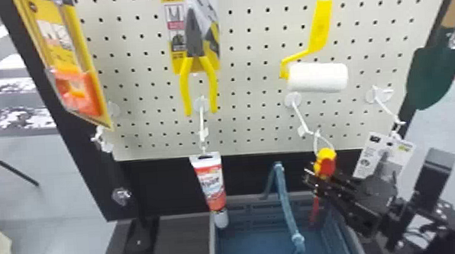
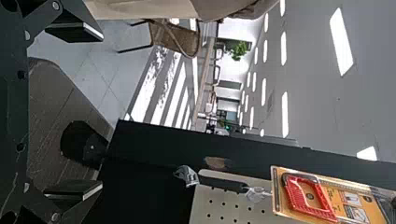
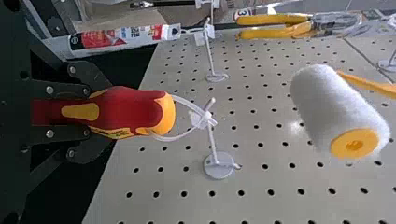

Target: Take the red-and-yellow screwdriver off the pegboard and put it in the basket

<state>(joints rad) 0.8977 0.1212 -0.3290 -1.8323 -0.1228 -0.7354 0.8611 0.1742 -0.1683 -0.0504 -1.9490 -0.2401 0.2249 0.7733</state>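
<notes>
Red and yellow in the head view, the screwdriver hangs nearly upright, shaft down above the basket, across the reach of my right gripper, the nearer one. By the left wrist view, my left gripper waits with its fingers well apart, nothing between them. Right wrist view: my right fingers are closed about the handle, but its loop rings the hook, so I judge it must slide outward from the pegboard before lowering.
</notes>
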